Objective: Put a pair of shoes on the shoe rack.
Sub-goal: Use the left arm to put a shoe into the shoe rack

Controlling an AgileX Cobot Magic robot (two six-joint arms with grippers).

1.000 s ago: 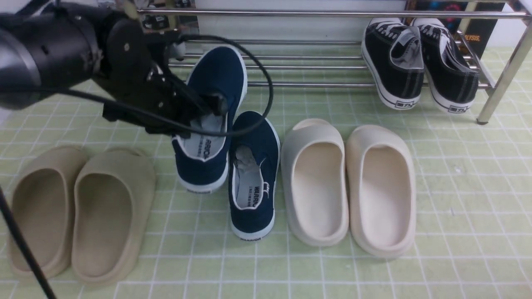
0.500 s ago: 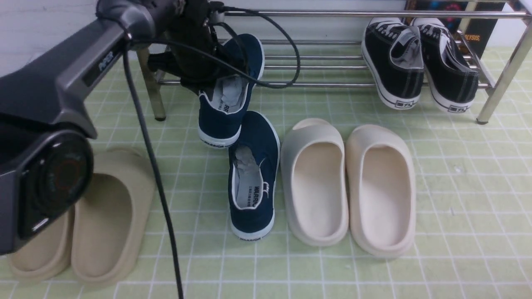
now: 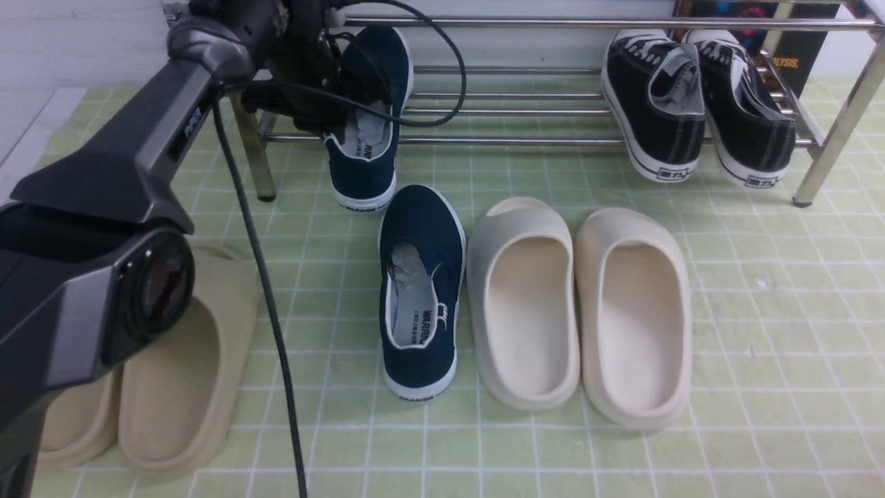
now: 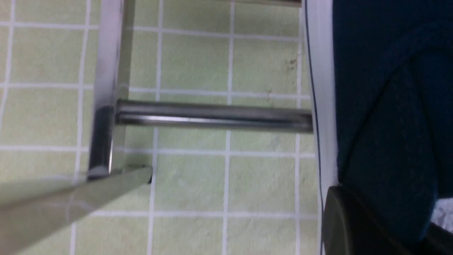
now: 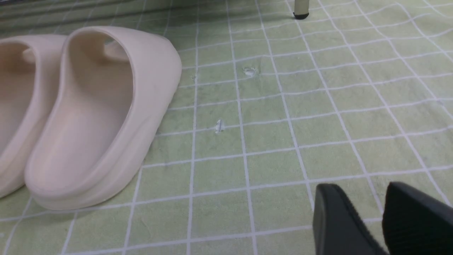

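Left gripper point(image 3: 339, 104) grasping navy shoe point(image 3: 366, 124) over shoe rack point(image 3: 525, 23) front edge, right gripper point(image 5: 380, 219) partly open.

One navy-blue canvas slip-on point(image 3: 365, 117), white-soled with a grey insole, sits tilted at the left end of the shoe rack point(image 3: 525, 104), toe raised over the chrome bars and heel hanging low in front of the front bar. The second navy slip-on point(image 3: 420, 290) lies flat on the green gridded tabletop in front of the rack, toe toward it, well apart from the bars. The rack is low, wide and shiny, with thin horizontal bars and slanted legs.
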